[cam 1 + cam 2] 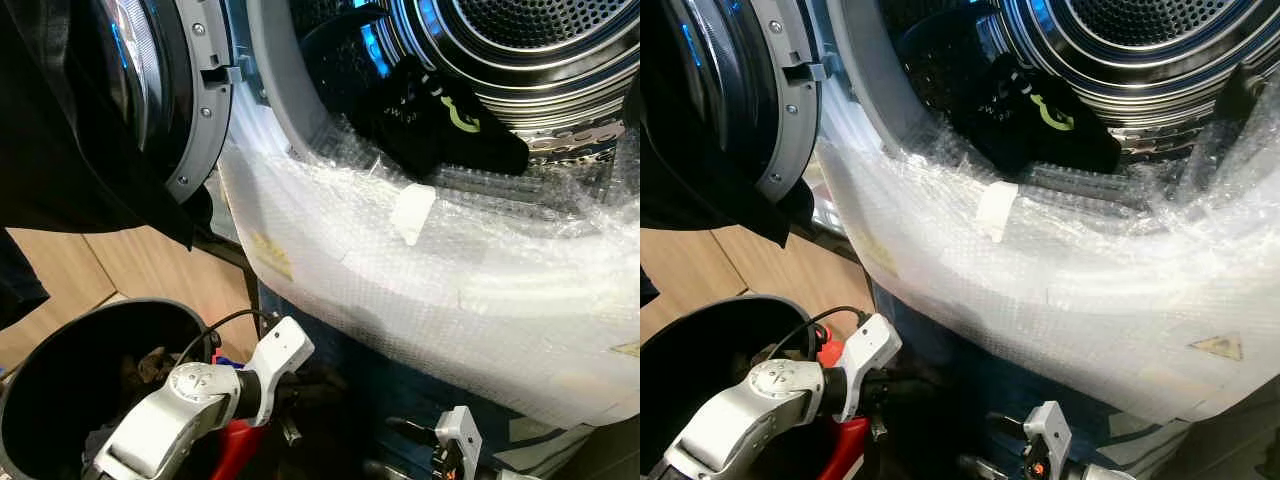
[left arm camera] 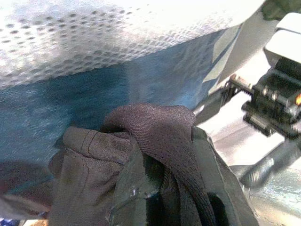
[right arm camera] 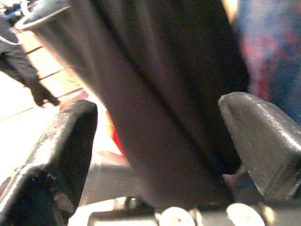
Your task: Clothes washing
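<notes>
Clothes sit in several places. Nearest, a dark brownish-grey garment is bunched in the left gripper; its fingers are buried under the folds, pinching the cloth, low in front of the machine's blue lower panel. From the head, the silver left arm reaches over a round dark laundry basket on the wooden floor, with more dark cloth heaped inside and something red just beside it. The right gripper hangs low at the machine's foot, its two black fingers spread wide apart, nothing between them but a blurred dark shape beyond.

Above, bubble wrap covers the washing machine's front below the opening, with a strip of white tape on it and a yellow triangular warning sticker whose print is too small to read. The round door stands open on the left. Farther in, a black garment with a green-and-white logo, unreadable, lies over the lip of the steel drum.
</notes>
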Controlling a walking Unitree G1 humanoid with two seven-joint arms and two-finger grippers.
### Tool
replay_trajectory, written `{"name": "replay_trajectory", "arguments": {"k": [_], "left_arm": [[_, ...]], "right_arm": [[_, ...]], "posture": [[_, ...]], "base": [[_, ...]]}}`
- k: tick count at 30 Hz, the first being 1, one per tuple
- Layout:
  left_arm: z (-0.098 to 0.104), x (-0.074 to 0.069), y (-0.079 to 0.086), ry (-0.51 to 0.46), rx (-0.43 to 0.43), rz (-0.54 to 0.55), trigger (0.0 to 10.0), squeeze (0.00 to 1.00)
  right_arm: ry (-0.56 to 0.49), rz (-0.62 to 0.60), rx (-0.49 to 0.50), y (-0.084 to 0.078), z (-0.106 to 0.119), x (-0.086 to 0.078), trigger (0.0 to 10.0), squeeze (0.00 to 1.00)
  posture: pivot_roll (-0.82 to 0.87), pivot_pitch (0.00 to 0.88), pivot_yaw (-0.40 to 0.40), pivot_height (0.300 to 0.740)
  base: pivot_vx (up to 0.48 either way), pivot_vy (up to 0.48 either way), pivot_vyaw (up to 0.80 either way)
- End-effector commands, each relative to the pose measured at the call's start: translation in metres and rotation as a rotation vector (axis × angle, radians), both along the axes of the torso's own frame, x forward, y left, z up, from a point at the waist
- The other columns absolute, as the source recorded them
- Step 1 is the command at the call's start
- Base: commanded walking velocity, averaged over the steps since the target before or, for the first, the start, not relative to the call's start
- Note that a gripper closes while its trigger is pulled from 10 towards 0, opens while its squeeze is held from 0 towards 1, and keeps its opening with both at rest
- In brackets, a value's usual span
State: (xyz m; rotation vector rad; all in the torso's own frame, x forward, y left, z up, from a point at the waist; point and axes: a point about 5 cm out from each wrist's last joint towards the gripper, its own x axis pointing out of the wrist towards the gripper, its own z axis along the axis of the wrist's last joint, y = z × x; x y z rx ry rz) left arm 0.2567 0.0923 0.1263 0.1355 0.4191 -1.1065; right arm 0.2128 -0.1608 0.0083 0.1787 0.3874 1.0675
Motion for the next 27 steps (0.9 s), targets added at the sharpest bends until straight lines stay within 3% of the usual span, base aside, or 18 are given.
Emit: {"name": "replay_trajectory", "arguments": {"k": [1, 2, 18, 27], "left_arm": [[0.006, 0.002, -0.003, -0.037, 0.001, -0.019, 0.0, 0.00], [0.006, 0.002, -0.005, -0.037, -0.006, -0.024, 0.0, 0.00], [0.014, 0.002, -0.027, -0.070, -0.045, -0.070, 0.0, 0.00], [0.019, 0.009, -0.033, -0.095, -0.068, -0.035, 0.0, 0.00]], "right_arm": [[-0.016, 0.019, -0.002, 0.006, 0.003, 0.001, 10.0, 0.47], [-0.022, 0.015, 0.001, 0.008, 0.004, 0.002, 10.0, 0.00], [-0.050, -0.121, 0.030, 0.032, 0.009, 0.023, 10.0, 0.00], [-0.016, -0.048, 0.102, 0.045, 0.011, 0.020, 10.0, 0.00]], "posture": [[0.13, 0.002, 0.047, 0.740], [0.14, 0.000, 0.047, 0.740], [0.14, 0.000, 0.052, 0.740], [0.14, 0.000, 0.052, 0.740]], "base": [[0.000, 0.000, 0.00], [0.000, 0.000, 0.00], [0.000, 0.000, 0.00], [0.000, 0.000, 0.00]]}}
